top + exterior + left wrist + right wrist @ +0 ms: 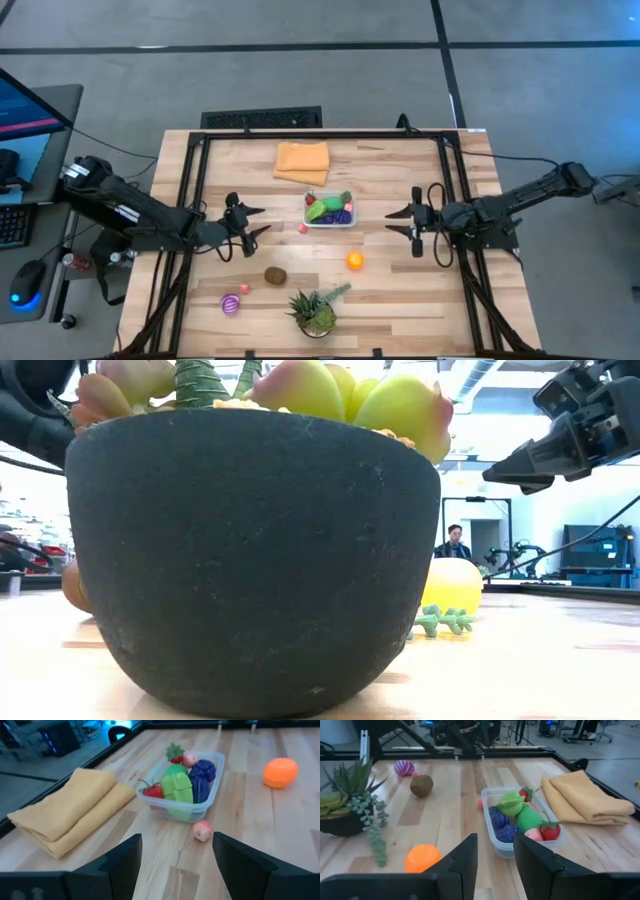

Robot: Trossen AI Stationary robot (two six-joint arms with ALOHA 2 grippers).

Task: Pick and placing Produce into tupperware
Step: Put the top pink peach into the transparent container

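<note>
Looking straight down, the high view shows the left gripper (252,224) and the right gripper (402,222) facing each other across the pale wooden table (400,300), both with jaws spread and holding nothing. Between them, a little beyond the line joining their tips, sits the small clear plastic tub (329,210), already holding green, red and purple toy produce. A tiny pink piece (302,228) lies just beside the tub on the left jaws' side. A brown kiwi-like fruit (275,275), a striped pink-purple piece (231,304) and a round orange fruit (355,261) lie loose on the near side of both jaws, near the spiky green potted plant (317,312). The folded orange cloth (302,161) rests beyond the tub.

At table height, the plant's dark pot (250,560) fills the low view; one gripper's dark tip hangs high at the edge, and a person stands far off in the room.

From the left wrist, the released fingers (122,862) frame the tub straight ahead, the pink piece just short of it.

From the right wrist, the parted fingers (465,860) point towards the tub, with the orange fruit to their left.
</note>
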